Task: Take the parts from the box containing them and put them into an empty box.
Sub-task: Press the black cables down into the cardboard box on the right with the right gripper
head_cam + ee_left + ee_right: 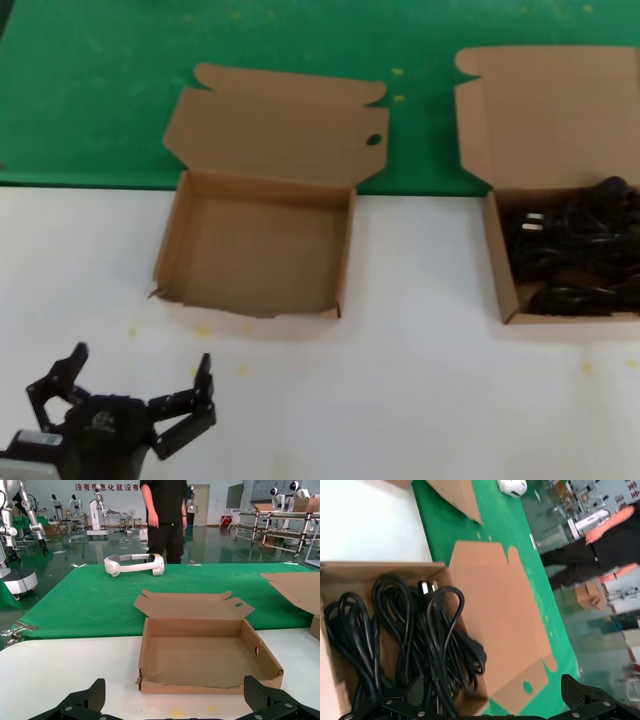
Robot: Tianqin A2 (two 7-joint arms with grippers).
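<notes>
The empty box (255, 245) stands open on the white table, left of centre, with a round hole in its raised lid (374, 139) and a ragged low front edge; it also fills the left wrist view (200, 655). The box containing the parts (500, 260) is at the right edge, full of coiled black power cords (580, 245). My left gripper (140, 365) is open and empty near the table's front left, in front of the empty box (176, 695). My right gripper (495, 695) is open and empty, at one side of the cord box (380, 567) above the cords (405, 630). It is out of the head view.
A green mat (100, 80) covers the table behind both boxes. A white headset (134, 563) lies on it far back, and a person (165, 515) stands beyond. White tabletop (420, 300) lies between the two boxes. The cord box's lid (495, 615) stands open over the mat.
</notes>
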